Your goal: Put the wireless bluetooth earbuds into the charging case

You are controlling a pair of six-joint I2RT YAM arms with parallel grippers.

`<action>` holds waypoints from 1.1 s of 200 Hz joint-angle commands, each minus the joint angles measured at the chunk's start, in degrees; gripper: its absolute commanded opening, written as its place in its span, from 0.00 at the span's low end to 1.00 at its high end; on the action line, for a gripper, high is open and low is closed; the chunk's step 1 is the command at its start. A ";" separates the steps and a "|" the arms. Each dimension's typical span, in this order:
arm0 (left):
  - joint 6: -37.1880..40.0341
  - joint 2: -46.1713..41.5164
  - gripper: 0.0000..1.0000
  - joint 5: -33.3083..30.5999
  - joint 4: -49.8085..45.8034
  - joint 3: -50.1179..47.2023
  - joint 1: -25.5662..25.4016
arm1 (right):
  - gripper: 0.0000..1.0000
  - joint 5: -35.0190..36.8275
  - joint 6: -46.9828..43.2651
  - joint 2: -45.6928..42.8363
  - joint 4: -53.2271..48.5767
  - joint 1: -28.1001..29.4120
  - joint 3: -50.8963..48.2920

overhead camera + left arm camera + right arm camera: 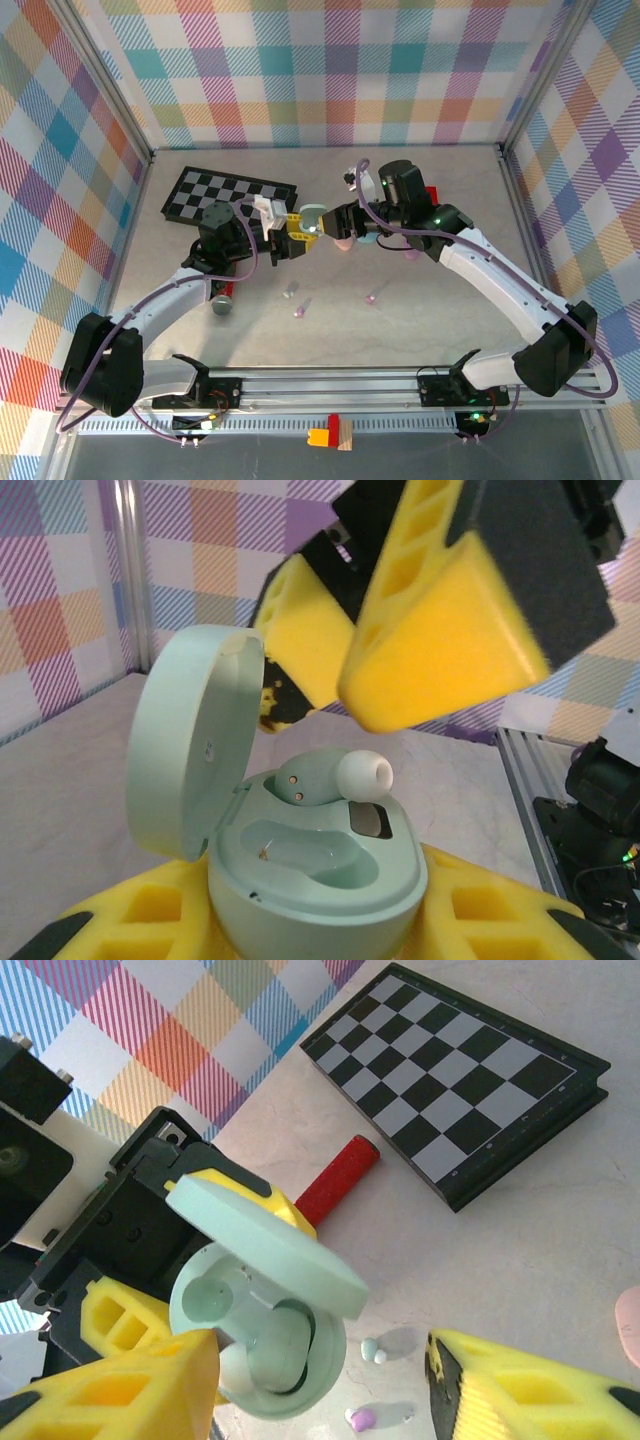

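While left claw clamps the case, earbud sits beneath parted right claw.

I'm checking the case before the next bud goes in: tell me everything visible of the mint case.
The case is pale mint, glossy plastic, pebble-shaped. Its hinged lid stands open. One mint earbud with a white tip lies in one well; the other well is empty. The left end effector clamps its base between yellow fingers.

Pastel plaid walls stand beyond the left claw; a pale grey tabletop lies beneath it, framed by aluminium posts.
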 commanded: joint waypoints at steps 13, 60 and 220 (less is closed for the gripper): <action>-0.21 0.50 0.35 -3.65 3.08 0.36 -0.47 | 0.55 1.95 0.90 -1.53 -1.03 0.49 0.73; 0.94 1.03 0.35 -3.88 2.68 0.36 -0.44 | 0.42 1.69 -0.37 0.91 -2.64 2.12 3.65; 2.83 -0.69 0.35 -3.84 -0.38 0.52 -0.47 | 0.22 5.55 -2.45 5.44 -5.98 3.00 6.97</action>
